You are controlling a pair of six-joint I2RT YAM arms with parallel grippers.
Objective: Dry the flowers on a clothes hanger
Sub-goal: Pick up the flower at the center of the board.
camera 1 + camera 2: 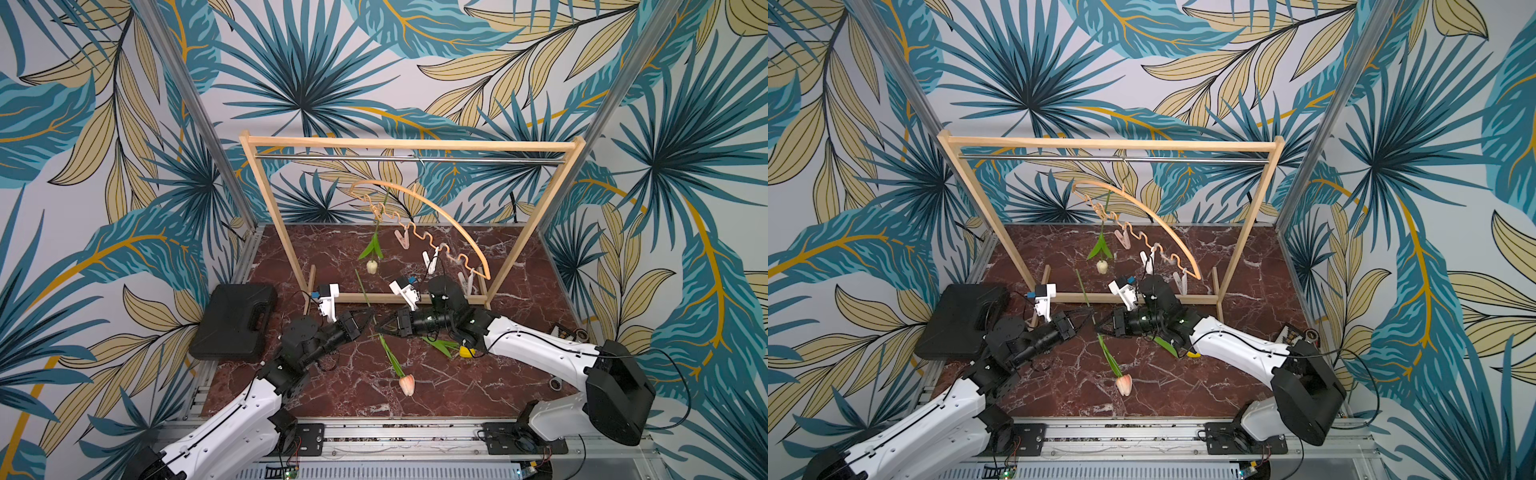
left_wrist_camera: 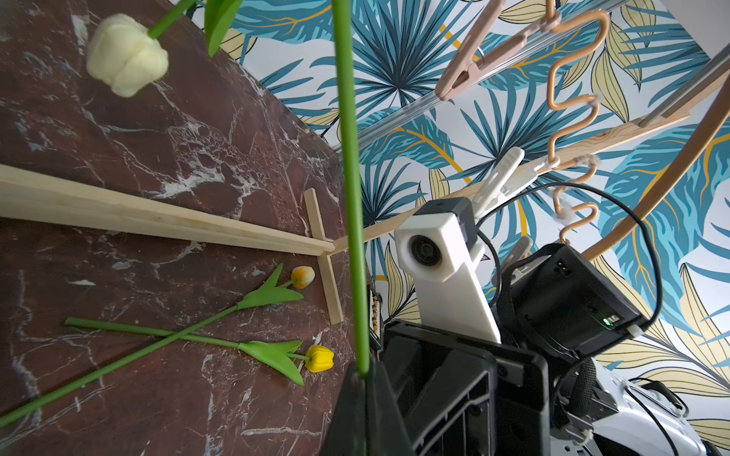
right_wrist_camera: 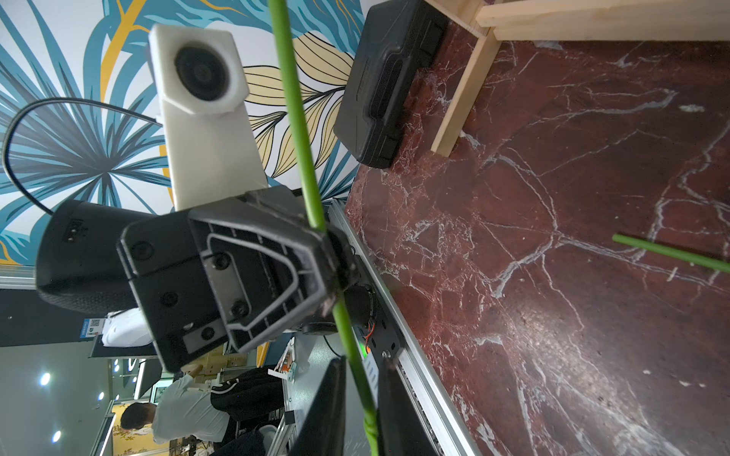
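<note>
Left wrist view: the pink tulip (image 2: pixel 349 177) rises bare-stemmed out of my left gripper (image 1: pixel 370 319), which is clamped tight mid-stem. The flower is slanted, bloom toward me and cut end toward the rack (image 1: pixel 415 145).

My right gripper (image 1: pixel 379 327) meets the left tip to tip, jaws narrowed around the same stem on the bloom side. I can't tell if they pinch.

I judge it light, smooth and easily crushed, and bloom-heavy, so it will swing. Best hold is bare stem, clear of the leaves, leaving the cut end free.

The white tulip (image 1: pixel 372 267) hangs head-down from the clothes hanger (image 2: pixel 667 189). The yellow tulip (image 2: pixel 319 358) and yellow-orange tulip (image 2: pixel 303 276) lie crossed on the table (image 1: pixel 478 395).

The pink clothespin (image 1: pixel 401 241) and white clothespin (image 1: pixel 429 262) hang empty. The hanger hangs skewed and can sway. The rack's base bar crosses my approach. There is open room in front, and the black case (image 1: pixel 235 320) is well apart.
</note>
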